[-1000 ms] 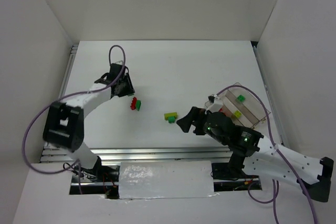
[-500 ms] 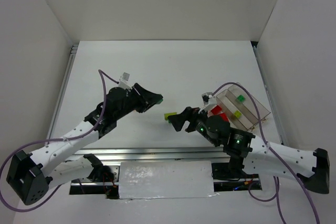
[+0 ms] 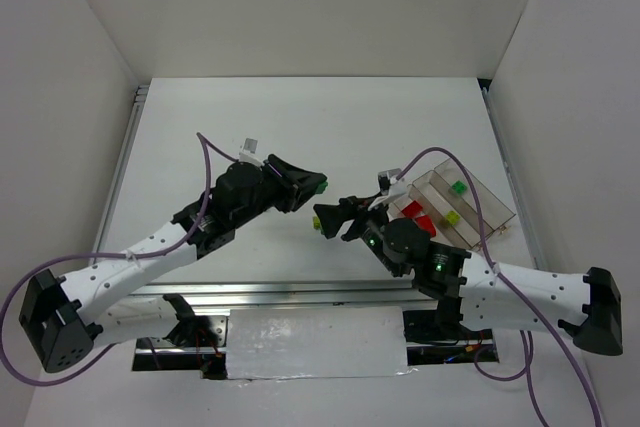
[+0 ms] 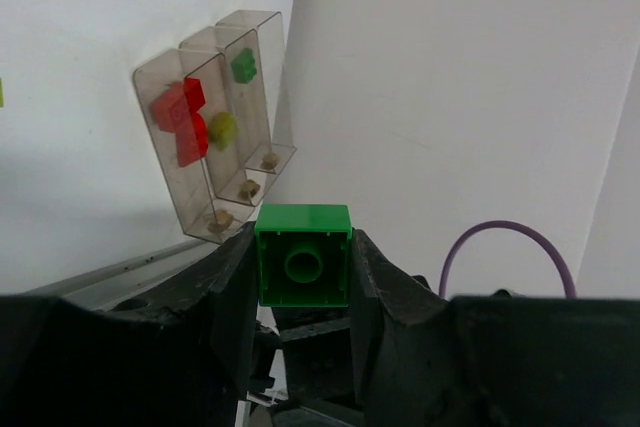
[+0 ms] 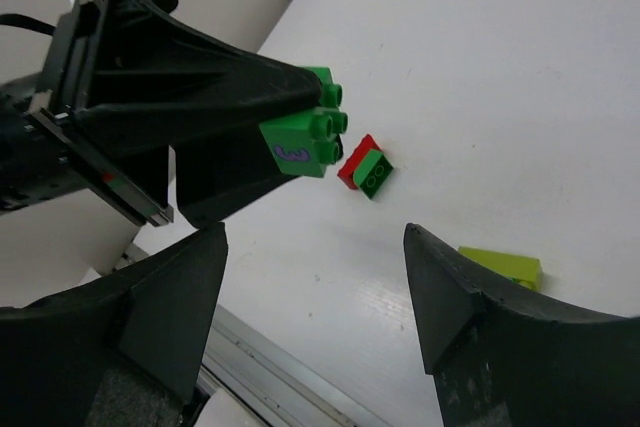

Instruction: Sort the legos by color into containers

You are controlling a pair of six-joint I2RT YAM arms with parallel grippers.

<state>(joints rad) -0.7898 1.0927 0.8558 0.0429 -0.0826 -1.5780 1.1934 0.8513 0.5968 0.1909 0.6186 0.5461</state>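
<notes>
My left gripper point(image 3: 315, 185) point(image 4: 303, 267) is shut on a dark green lego point(image 4: 303, 254) point(image 5: 305, 142) and holds it above the table's middle, pointing right. Facing it, my right gripper point(image 3: 330, 215) point(image 5: 315, 267) is open with nothing between its fingers. A yellow-green lego point(image 5: 503, 265) point(image 3: 318, 221) lies on the table under the right gripper. A red and dark green pair point(image 5: 365, 169) lies below the left gripper, hidden in the top view. The clear three-compartment container point(image 3: 488, 197) point(image 4: 268, 97) holds red legos point(image 3: 413, 214) point(image 4: 180, 117), a yellow-green one point(image 3: 451, 217) point(image 4: 222, 130) and a green one point(image 3: 457, 187) point(image 4: 243, 67).
White walls close in the table on the left, back and right. A metal rail point(image 3: 300, 292) runs along the near edge between the arm bases. A purple cable point(image 3: 205, 162) loops over the left arm.
My left arm has swung from the table's left to its middle, carrying the green lego. My right gripper has moved left towards it and its jaws have narrowed a little.
</notes>
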